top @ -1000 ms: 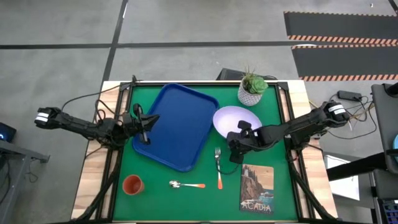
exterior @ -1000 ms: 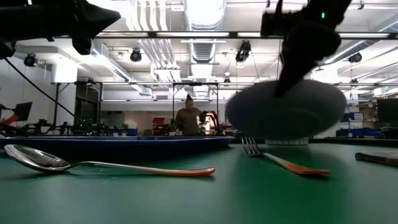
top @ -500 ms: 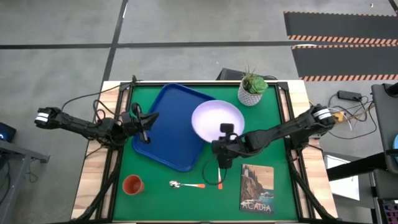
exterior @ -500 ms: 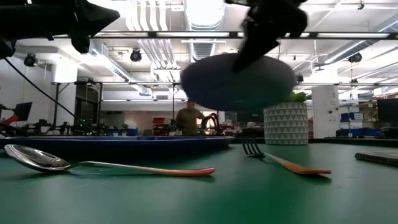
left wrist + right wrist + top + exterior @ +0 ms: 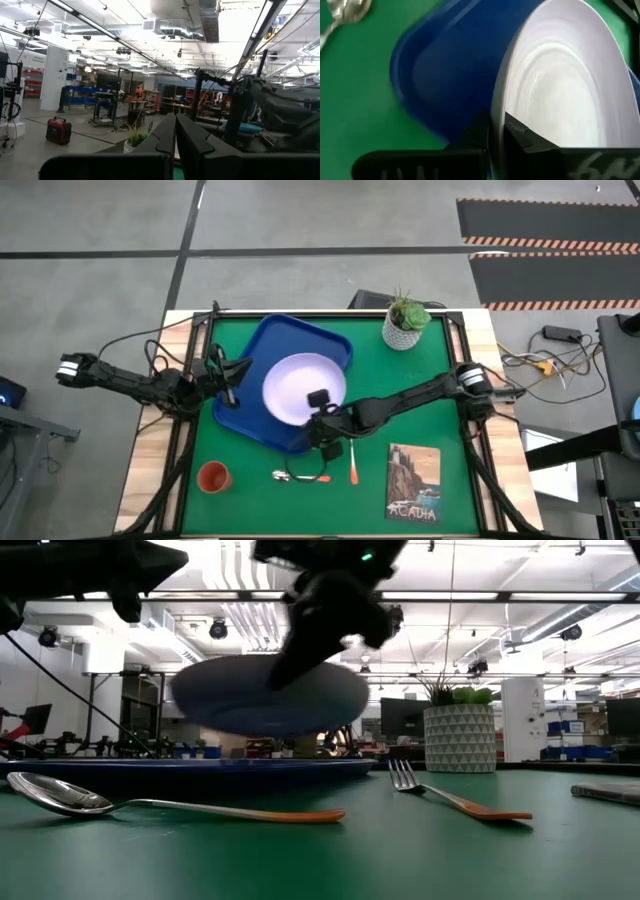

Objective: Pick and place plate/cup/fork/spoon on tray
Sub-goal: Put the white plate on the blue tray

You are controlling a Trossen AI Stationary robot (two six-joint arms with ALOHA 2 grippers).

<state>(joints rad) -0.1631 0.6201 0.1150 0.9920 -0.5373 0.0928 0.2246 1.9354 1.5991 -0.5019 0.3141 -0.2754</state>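
Lavender-white plate (image 5: 296, 385) | round, shallow | right gripper (image 5: 322, 423) clamps rim

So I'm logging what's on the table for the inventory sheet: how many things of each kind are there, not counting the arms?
Plate: 1
Tray: 1
Cup: 1
Spoon: 1
Fork: 1
Potted plant: 1
Picture card: 1
Total: 7
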